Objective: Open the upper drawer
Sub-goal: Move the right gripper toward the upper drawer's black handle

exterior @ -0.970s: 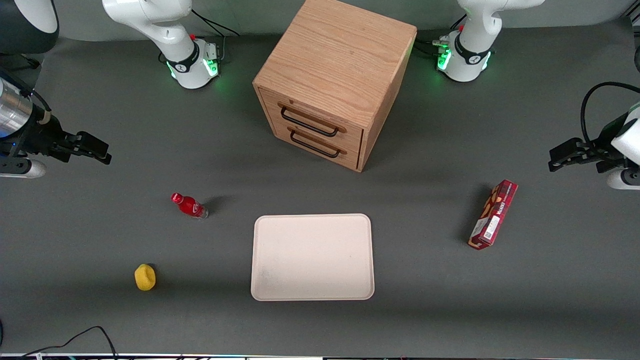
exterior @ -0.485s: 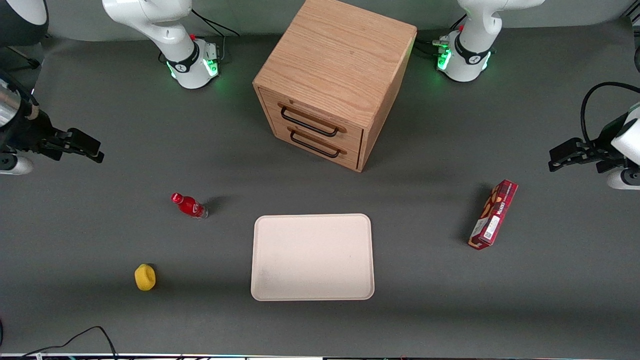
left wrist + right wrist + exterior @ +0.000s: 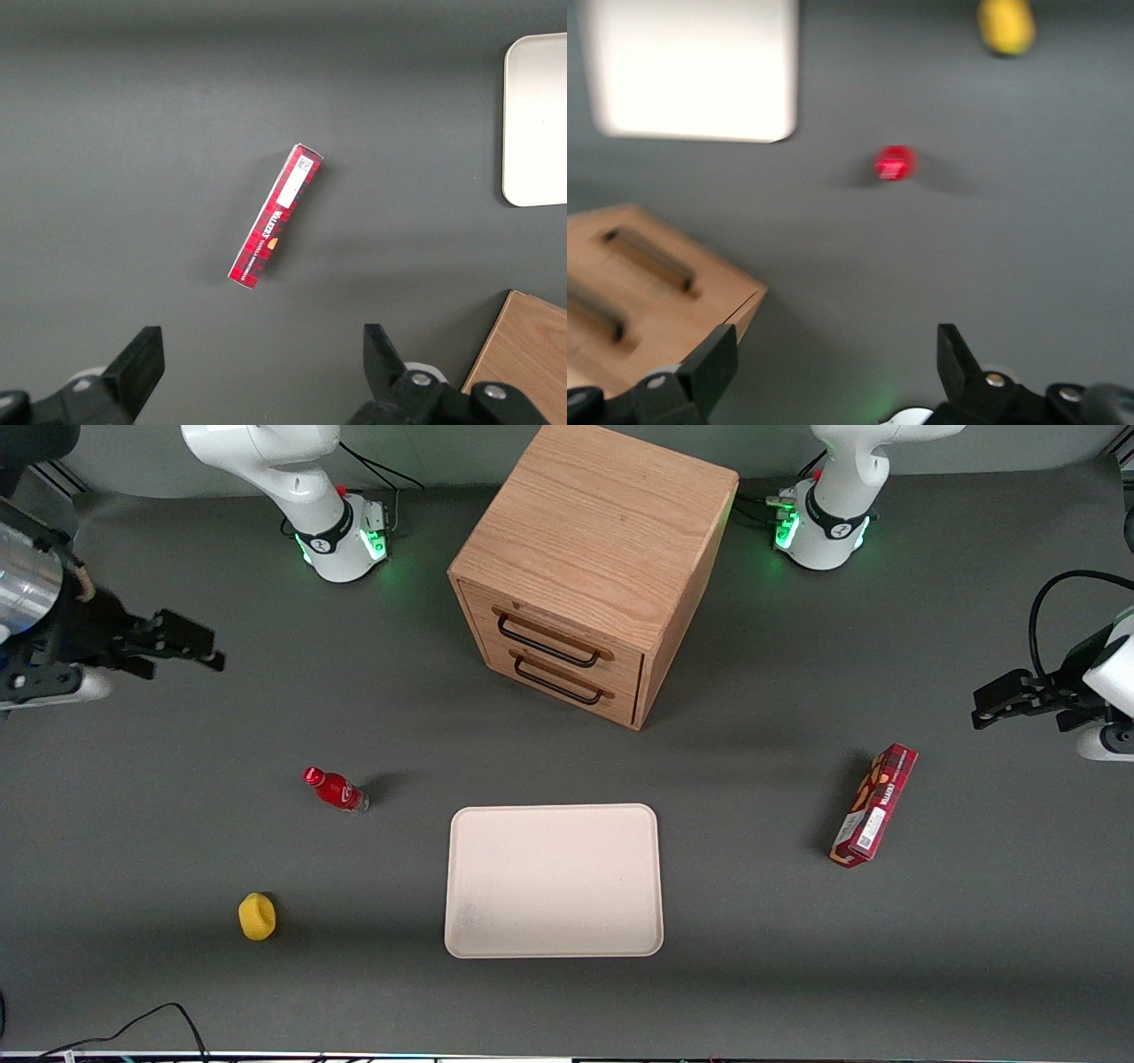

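The light oak cabinet (image 3: 602, 531) stands in the middle of the table, farther from the front camera than the tray. Its upper drawer (image 3: 554, 636) is shut, with its black bar handle (image 3: 545, 642) above the lower drawer's handle (image 3: 560, 682). My right gripper (image 3: 199, 648) is open and empty. It hovers above the table toward the working arm's end, well apart from the cabinet, fingers pointing almost straight down. In the right wrist view the gripper (image 3: 835, 341) shows spread wide, with the blurred cabinet (image 3: 673, 292) and both handles beside one finger.
A cream tray (image 3: 554, 881) lies nearer the front camera than the cabinet. A red bottle (image 3: 335, 789) and a yellow object (image 3: 257, 916) lie toward the working arm's end. A red box (image 3: 873, 805) lies toward the parked arm's end, also in the left wrist view (image 3: 275, 215).
My right gripper first drew back a little, then moved farther from the front camera and toward the cabinet. The drawers and the table objects have not moved.
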Motion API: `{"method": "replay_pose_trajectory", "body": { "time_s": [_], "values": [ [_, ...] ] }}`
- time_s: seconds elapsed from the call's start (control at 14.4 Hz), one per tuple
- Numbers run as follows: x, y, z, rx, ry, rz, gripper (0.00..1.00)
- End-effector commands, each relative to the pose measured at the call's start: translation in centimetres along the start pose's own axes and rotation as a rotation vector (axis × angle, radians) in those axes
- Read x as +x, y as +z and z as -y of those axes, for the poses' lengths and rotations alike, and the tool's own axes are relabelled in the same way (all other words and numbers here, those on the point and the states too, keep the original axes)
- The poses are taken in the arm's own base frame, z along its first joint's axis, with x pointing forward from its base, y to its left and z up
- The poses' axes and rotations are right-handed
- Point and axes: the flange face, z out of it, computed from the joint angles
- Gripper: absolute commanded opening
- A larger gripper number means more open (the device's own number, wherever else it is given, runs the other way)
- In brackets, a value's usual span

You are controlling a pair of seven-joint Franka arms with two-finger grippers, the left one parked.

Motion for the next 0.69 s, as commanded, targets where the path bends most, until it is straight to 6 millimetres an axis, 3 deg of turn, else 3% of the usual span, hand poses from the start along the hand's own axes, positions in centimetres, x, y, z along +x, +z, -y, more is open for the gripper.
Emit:
{"method": "replay_pose_trajectory", "body": {
  "time_s": [0.0, 0.21, 0.35, 0.49, 0.62],
  "values": [
    [0.2, 0.7, 3.9, 0.066, -0.282, 0.030, 1.00],
    [1.4, 4.6, 10.7, 0.129, -0.440, 0.094, 1.00],
    [2.1, 8.3, 14.3, 0.175, -0.617, 0.159, 1.00],
    [1.9, 10.6, 17.4, 0.206, -0.789, 0.193, 1.00],
    [1.6, 12.1, 19.9, 0.223, -0.843, 0.209, 1.00]
  ]
}}
